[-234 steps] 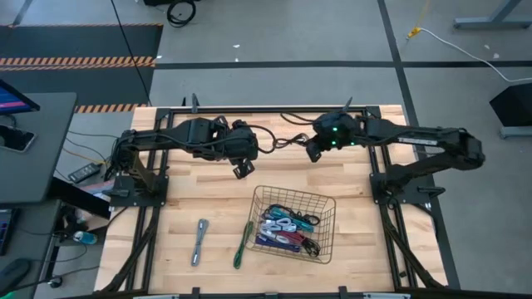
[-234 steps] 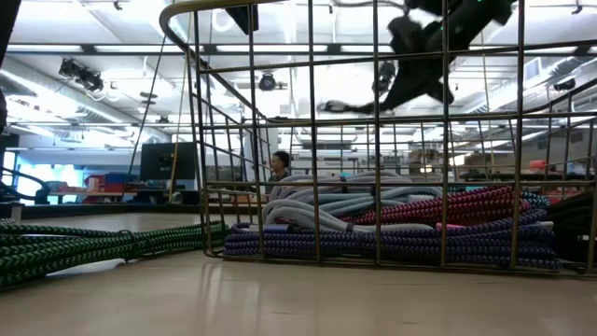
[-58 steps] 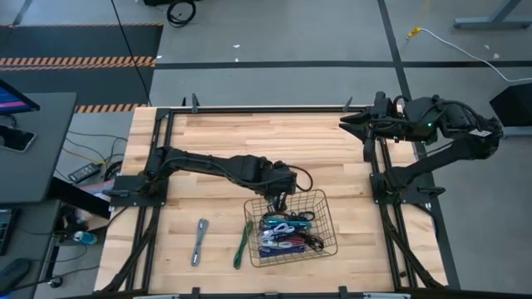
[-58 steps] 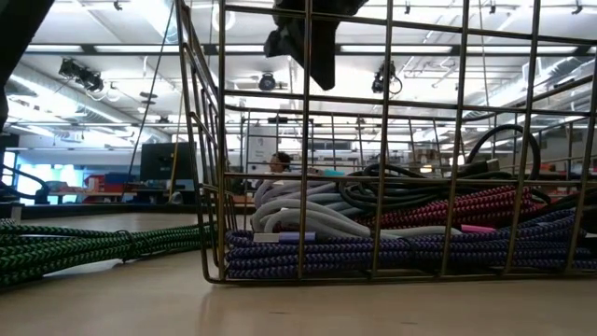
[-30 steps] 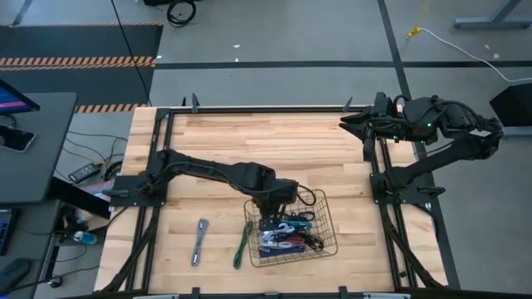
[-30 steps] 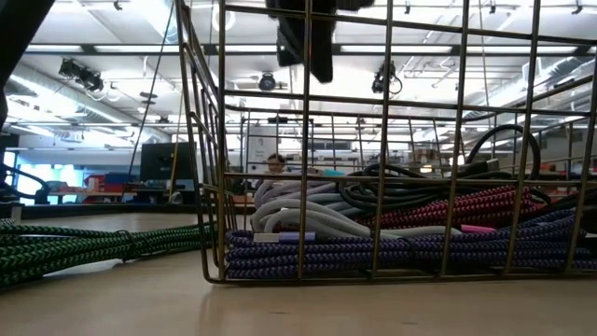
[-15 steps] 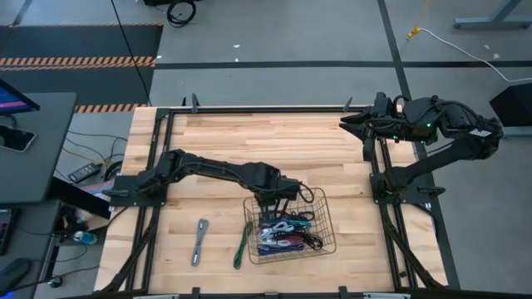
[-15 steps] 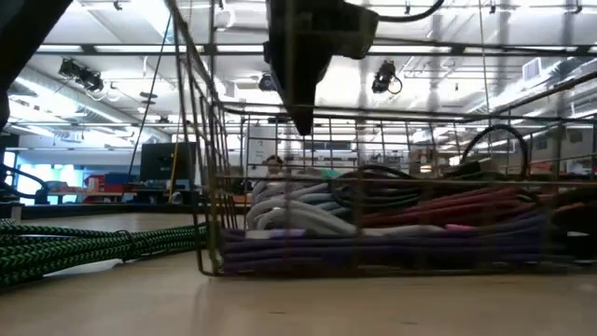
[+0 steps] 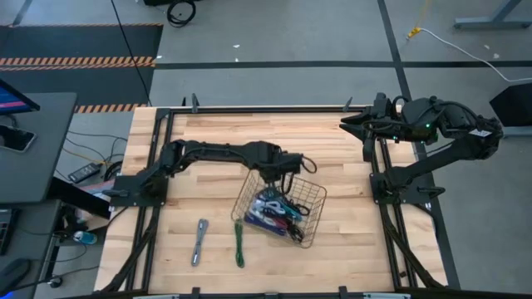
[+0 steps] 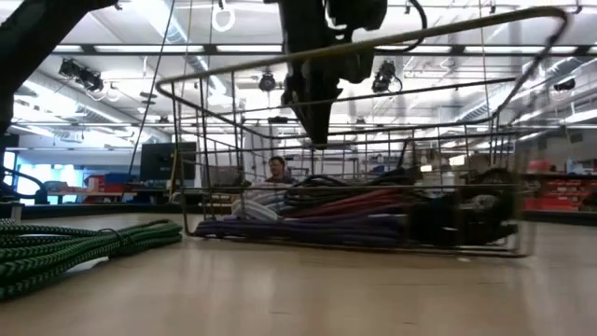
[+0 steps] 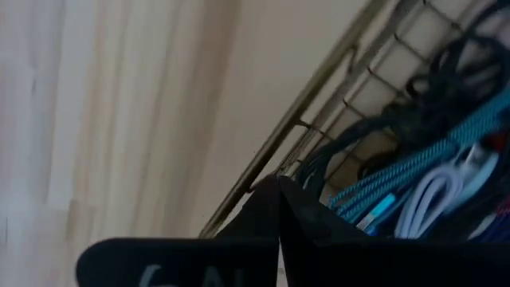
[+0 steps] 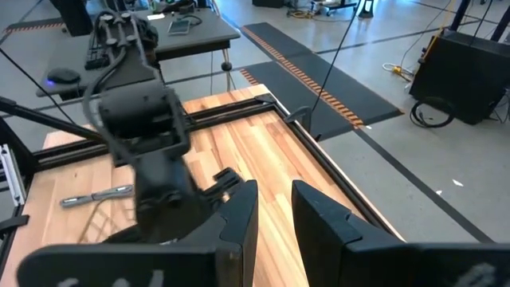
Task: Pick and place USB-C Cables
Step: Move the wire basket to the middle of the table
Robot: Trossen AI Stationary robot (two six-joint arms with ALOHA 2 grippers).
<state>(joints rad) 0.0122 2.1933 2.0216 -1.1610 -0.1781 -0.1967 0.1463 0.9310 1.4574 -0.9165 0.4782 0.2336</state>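
A brass-coloured wire basket (image 9: 320, 203) stands on the wooden table and holds several bundled USB-C cables (image 9: 278, 212), among them blue, white, red and black ones (image 11: 414, 183). A green cable (image 9: 238, 245) and a grey cable (image 9: 199, 241) lie on the table to the basket's left. My left gripper (image 9: 279, 178) is shut, with its tip down inside the basket at the far rim. My right gripper (image 9: 345, 124) waits open at the table's far right edge, with nothing between its fingers (image 12: 239, 215). My left gripper points down from above with its fingers shut. The tip (image 11: 279, 187) stands just inside the basket's far rim wire (image 11: 259, 171), against the wall there. It pinches no wire and no cable. The basket rests on the table.
Black rails (image 9: 158, 166) run along the table's left, right and far edges. The wood between the basket and the far rail (image 9: 274, 133) is bare. A person shows far off in the room behind the table (image 10: 277, 168).
My left gripper, which has shut, has dipped into the basket and gone toward the table's far edge. The basket has slid that way with it along the table and has turned about. The cables have stayed inside it.
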